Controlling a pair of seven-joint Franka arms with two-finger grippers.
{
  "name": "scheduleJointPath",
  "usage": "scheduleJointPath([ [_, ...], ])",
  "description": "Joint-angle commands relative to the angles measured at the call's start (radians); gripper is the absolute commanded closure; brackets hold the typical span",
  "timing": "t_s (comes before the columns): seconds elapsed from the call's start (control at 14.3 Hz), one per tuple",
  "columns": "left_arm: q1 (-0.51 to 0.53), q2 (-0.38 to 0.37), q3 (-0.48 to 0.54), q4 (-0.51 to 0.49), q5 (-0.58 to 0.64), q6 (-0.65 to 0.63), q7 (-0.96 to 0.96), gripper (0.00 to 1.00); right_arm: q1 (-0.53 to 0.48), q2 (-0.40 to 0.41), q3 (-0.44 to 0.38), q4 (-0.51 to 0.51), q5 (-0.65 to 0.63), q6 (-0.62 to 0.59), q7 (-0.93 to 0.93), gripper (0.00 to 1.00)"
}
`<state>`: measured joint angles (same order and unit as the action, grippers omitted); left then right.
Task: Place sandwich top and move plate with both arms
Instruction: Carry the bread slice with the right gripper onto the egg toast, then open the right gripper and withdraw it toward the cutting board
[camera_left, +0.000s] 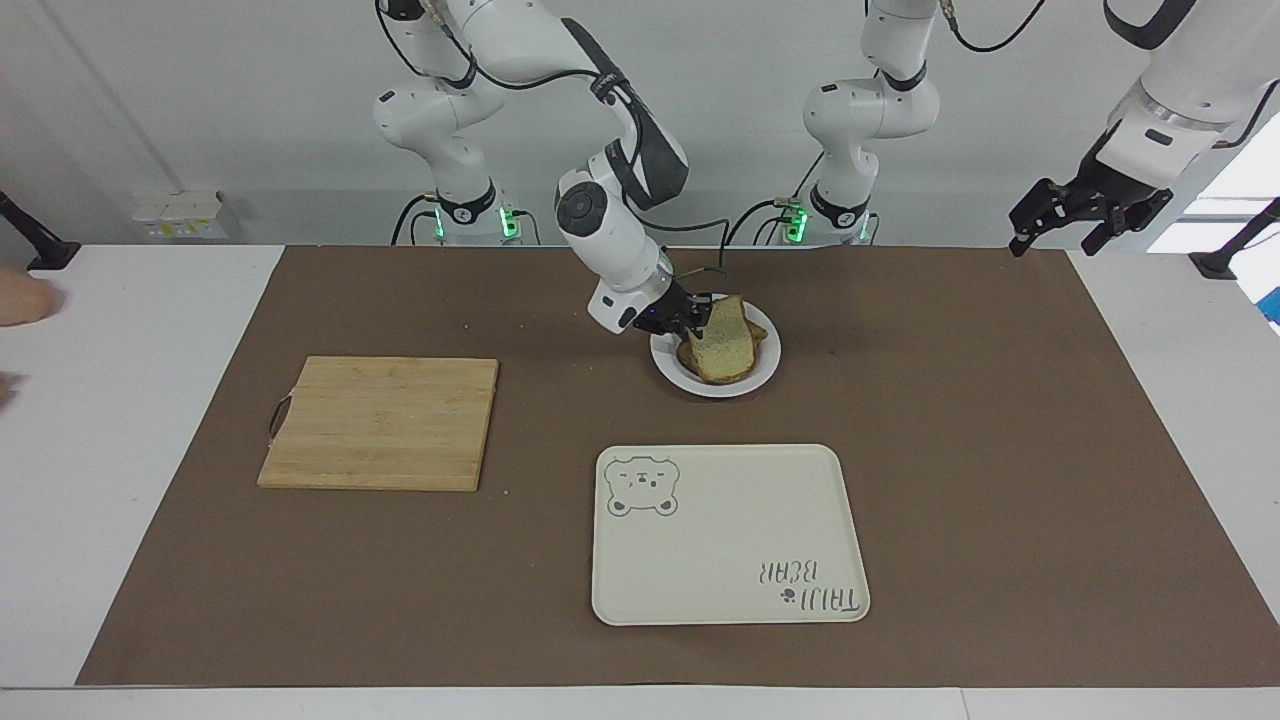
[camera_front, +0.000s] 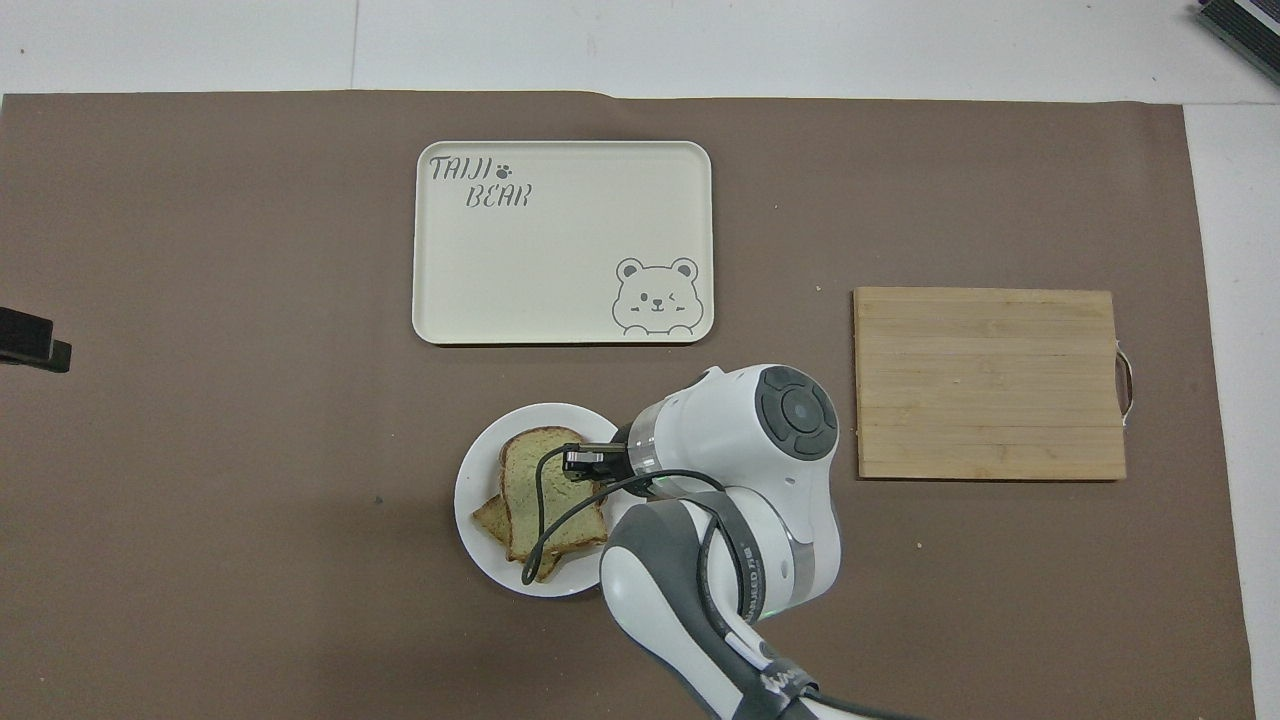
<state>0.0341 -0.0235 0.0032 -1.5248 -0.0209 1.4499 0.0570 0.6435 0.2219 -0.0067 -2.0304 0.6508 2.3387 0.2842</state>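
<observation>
The sandwich top is a pale bread slice lying tilted on a darker slice on the small white plate. Its raised edge is at my right gripper, which is opening at that edge, over the plate's rim toward the right arm's end. In the overhead view the sandwich top covers most of the lower slice on the plate, with the right gripper at its side. My left gripper waits open in the air over the left arm's end of the table.
A cream tray with a bear drawing lies farther from the robots than the plate. A wooden cutting board lies toward the right arm's end. The left gripper's tip shows at the overhead view's edge.
</observation>
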Motion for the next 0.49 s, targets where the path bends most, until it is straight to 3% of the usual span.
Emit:
scheduleJointPath([
  [0.0,0.012,-0.026,-0.008,-0.028,0.007,-0.003,-0.008,0.0,-0.048,-0.001,-0.001,0.013,-0.025,0.002,-0.028,0.0],
  [0.42,0.012,-0.026,-0.008,-0.028,0.007,0.0,-0.008,0.0,-0.209,-0.058,-0.001,0.038,-0.341,-0.047,-0.03,0.0],
])
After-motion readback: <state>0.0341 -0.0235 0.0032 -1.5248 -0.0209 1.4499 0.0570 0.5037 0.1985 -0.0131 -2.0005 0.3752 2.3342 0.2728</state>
